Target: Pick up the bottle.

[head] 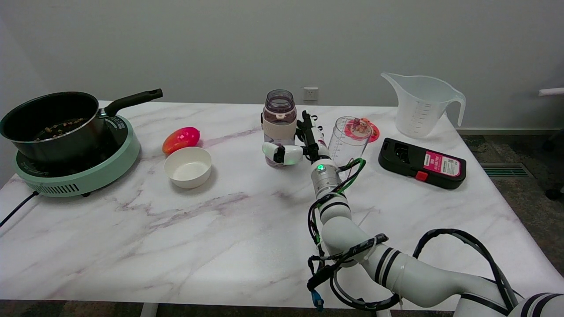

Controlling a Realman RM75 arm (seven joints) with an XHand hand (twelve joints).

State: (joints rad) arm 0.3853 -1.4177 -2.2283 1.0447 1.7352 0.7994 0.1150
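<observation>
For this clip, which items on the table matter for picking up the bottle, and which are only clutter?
Part of the job:
bottle
right hand, at the bottle's side

Just lying about:
pan on the green cooker
red fruit
white bowl
clear cup
measuring jug
black device

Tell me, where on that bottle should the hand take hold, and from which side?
Probably around the pale band on the bottle, its straight middle, coming in from the side that faces the clear cup. The bottle stands upright, so a sideways wrap fits, and the neck above is narrower. The right hand is already at that side, thumb across the lower front, though a firm grip cannot be confirmed.
</observation>
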